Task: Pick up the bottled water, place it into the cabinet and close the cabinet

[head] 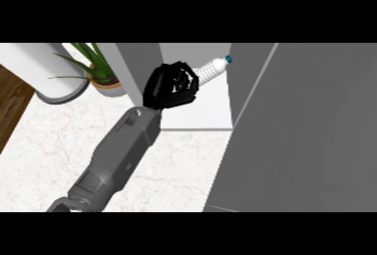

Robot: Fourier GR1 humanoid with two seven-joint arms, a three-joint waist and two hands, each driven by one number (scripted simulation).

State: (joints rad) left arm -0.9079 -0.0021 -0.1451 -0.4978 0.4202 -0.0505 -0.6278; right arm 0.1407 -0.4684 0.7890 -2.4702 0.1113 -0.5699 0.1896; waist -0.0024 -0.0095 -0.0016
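Note:
The bottled water (212, 68) is a clear bottle with a blue cap, tilted up and to the right inside the open cabinet. My left hand (171, 87) is shut round its lower part and hides it; the ribbed upper body, neck and cap stick out. The hand is over the cabinet's white shelf floor (197, 117), between the grey left wall (140, 62) and the open door (309, 129). I cannot tell whether the bottle touches the shelf. My right hand is not in view.
The open grey cabinet door fills the right side. A potted green plant (99, 72) and a large white cylinder (44, 69) stand at the back left of the marbled counter (59, 144). The counter's left edge borders dark wood (11, 99).

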